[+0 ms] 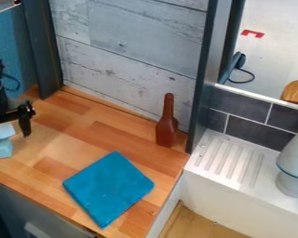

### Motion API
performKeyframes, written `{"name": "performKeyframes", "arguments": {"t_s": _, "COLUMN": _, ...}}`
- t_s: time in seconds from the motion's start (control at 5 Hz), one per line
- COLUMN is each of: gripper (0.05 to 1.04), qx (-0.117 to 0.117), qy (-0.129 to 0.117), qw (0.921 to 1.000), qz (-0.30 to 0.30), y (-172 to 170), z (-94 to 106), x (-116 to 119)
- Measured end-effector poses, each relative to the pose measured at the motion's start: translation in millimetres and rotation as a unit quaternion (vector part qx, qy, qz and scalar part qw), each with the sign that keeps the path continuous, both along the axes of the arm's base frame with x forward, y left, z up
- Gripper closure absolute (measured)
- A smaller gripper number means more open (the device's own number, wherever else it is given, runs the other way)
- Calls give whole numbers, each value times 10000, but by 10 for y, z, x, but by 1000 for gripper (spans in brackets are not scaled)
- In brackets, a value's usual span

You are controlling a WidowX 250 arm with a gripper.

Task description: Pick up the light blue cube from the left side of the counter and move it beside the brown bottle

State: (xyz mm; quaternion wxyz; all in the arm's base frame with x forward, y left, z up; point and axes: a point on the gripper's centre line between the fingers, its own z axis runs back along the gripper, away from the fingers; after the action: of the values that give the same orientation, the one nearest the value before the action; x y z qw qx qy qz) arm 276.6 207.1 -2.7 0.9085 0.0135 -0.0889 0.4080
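Gripper [10,139]: left edge of frame, fingers spread wide, doesn't look clamped on anything
Pale blue block [2,148]: right below/between the fingers, maybe two stacked, can't tell; an off-center finger could tip it
Blue cloth [108,187]: bottom center, could bunch if dragged
Brown bottle [167,126]: center right, upright, tall and narrow, one bump might topple it

Two pale blocks [3,148], one bottle [167,128], one cloth [108,188]

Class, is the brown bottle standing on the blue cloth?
No, the brown bottle stands on the wooden counter, apart from the blue cloth.
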Motion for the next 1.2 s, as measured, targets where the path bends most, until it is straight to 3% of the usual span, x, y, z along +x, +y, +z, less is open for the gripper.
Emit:
{"name": "performKeyframes", "arguments": {"t_s": 0.6, "gripper": 123, "qx": -1, "qy": 387, "qw": 9992, "qz": -11, "y": 82, "z": -187, "x": -150}}
{"name": "performKeyframes", "arguments": {"t_s": 0.8, "gripper": 377, "qx": -5, "qy": 393, "qw": 9992, "qz": -11, "y": 80, "z": -187, "x": -152}}
{"name": "performKeyframes", "arguments": {"t_s": 1.0, "gripper": 538, "qx": -113, "qy": 368, "qw": 9992, "qz": 118, "y": 1, "z": -164, "x": -188}}
{"name": "performKeyframes", "arguments": {"t_s": 1.2, "gripper": 538, "qx": -166, "qy": 106, "qw": 9998, "qz": 60, "y": -123, "z": 126, "x": -109}}
